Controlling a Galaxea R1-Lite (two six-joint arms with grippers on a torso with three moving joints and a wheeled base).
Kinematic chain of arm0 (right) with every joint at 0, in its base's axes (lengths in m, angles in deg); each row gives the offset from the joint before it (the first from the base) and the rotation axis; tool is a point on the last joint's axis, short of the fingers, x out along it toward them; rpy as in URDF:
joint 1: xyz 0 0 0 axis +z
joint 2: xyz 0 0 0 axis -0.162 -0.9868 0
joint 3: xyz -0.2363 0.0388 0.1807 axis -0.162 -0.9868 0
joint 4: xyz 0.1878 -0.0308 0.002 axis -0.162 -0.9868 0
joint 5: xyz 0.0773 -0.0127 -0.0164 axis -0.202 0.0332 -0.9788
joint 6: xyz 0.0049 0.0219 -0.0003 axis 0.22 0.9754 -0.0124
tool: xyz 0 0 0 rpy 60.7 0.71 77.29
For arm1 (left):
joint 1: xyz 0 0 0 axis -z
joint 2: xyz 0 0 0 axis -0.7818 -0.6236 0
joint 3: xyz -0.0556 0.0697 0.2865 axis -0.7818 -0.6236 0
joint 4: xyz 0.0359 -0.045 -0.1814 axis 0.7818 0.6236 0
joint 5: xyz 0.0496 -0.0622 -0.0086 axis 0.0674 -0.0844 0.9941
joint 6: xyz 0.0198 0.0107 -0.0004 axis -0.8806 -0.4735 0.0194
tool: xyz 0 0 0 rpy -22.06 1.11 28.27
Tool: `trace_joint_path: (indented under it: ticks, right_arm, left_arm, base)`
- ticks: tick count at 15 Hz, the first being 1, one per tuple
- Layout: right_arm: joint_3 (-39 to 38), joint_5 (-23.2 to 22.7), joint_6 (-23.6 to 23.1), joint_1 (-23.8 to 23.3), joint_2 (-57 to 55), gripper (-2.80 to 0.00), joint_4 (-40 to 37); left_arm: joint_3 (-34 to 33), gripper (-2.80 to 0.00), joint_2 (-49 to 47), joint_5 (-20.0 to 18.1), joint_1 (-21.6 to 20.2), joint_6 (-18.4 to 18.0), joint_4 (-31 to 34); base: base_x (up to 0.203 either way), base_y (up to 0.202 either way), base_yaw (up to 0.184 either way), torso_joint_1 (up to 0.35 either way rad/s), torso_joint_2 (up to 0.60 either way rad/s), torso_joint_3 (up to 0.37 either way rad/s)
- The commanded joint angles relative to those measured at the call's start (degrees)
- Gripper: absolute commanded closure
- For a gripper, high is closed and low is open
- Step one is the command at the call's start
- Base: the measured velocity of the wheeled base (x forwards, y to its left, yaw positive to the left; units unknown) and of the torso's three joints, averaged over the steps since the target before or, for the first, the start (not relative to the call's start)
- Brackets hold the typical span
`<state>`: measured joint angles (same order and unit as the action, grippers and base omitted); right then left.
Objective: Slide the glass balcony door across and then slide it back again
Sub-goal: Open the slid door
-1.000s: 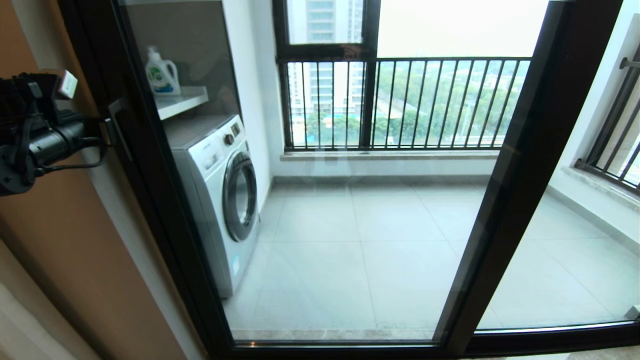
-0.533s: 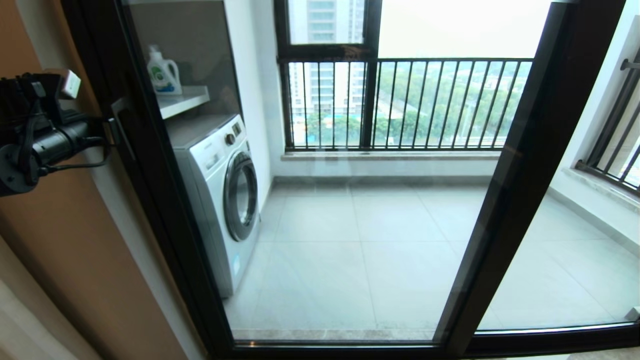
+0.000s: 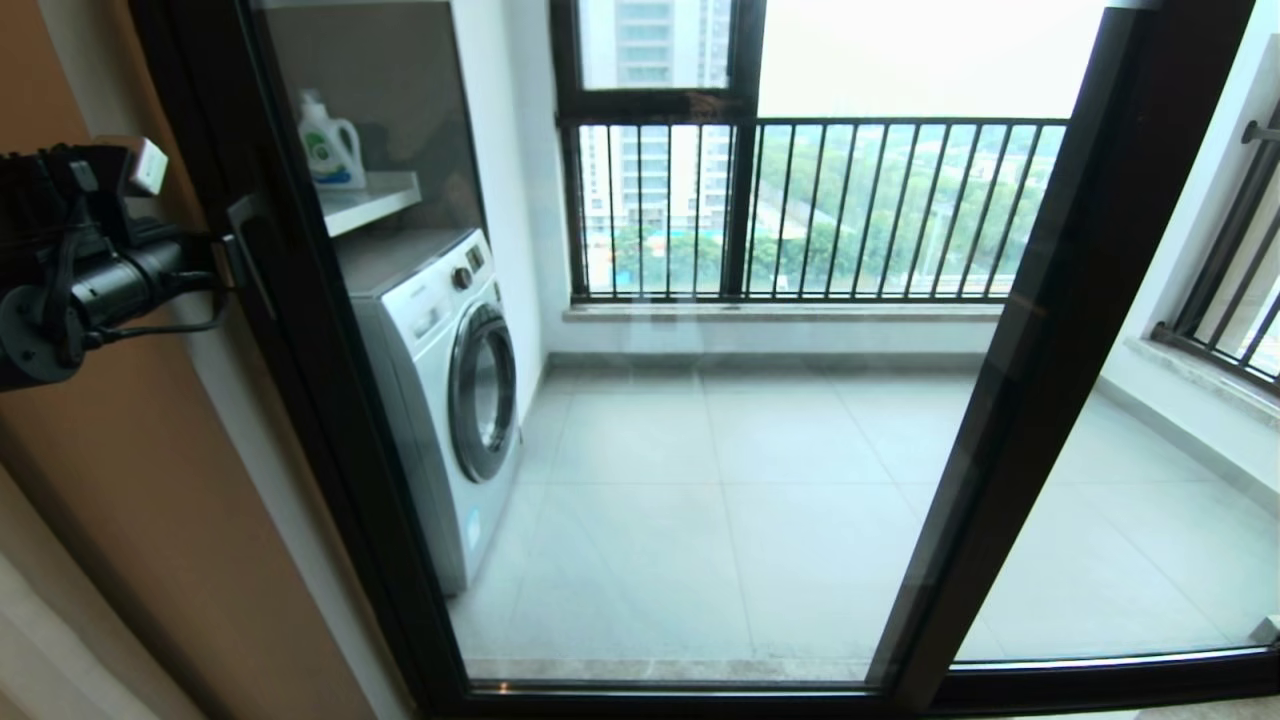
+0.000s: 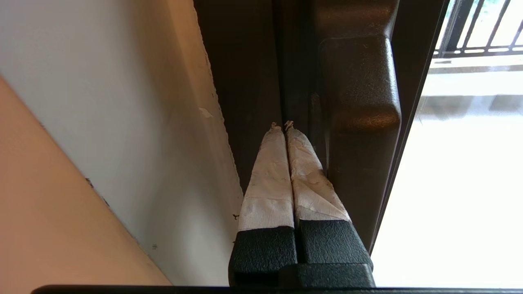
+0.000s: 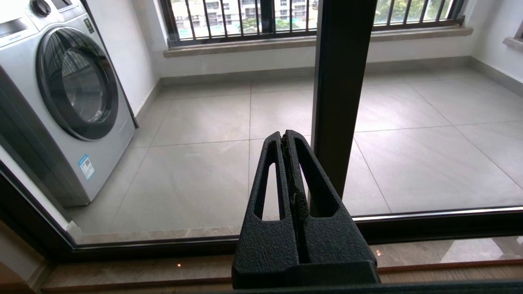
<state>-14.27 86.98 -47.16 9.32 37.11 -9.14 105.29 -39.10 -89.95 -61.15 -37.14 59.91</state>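
Observation:
The glass balcony door point(image 3: 330, 400) is a tall clear pane in a glossy dark frame, with its latch upright at the left of the head view. My left gripper point(image 3: 216, 264) reaches in from the left, at the small dark latch handle point(image 3: 250, 250). In the left wrist view the left gripper point(image 4: 283, 124) is shut with nothing between its taped fingers point(image 4: 269, 179). Its tips rest on the dark frame, in the groove right beside the handle point(image 4: 359, 102). My right gripper point(image 5: 284, 136) is shut and empty, held low in front of the door's other upright point(image 5: 339, 81).
Behind the glass stand a white washing machine point(image 3: 450, 390) and a shelf point(image 3: 365, 200) with a detergent bottle point(image 3: 325, 145). A black-framed window with railing bars point(image 3: 800, 210) closes the balcony. An orange wall point(image 3: 120, 480) runs on the left. A matching glass panel point(image 3: 1150, 520) fills the right.
The door's uprights and the latch handle have shifted slightly to the right. My left gripper has moved right with them.

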Motion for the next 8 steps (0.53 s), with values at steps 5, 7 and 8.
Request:
trace_joint_path:
  ticks: [5,7,8]
  right_arm:
    - [-0.7,0.0,0.0,-0.02,0.0,0.0,0.03]
    - [-0.7,0.0,0.0,0.0,0.01,0.0,0.03]
    - [-0.7,0.0,0.0,0.0,-0.07,0.0,0.03]
  left_arm:
    - [0.19,0.0,0.29,-0.46,1.09,-0.16,-0.4]
    - [0.19,0.0,0.29,-0.49,1.45,-0.16,-0.4]
    - [0.19,0.0,0.29,-0.56,1.68,-0.09,-0.4]
  base:
    - [0.0,0.0,0.0,0.0,0.0,0.0]
    - [0.0,0.0,0.0,0.0,0.0,0.0]
    - [0.0,0.0,0.0,0.0,0.0,0.0]
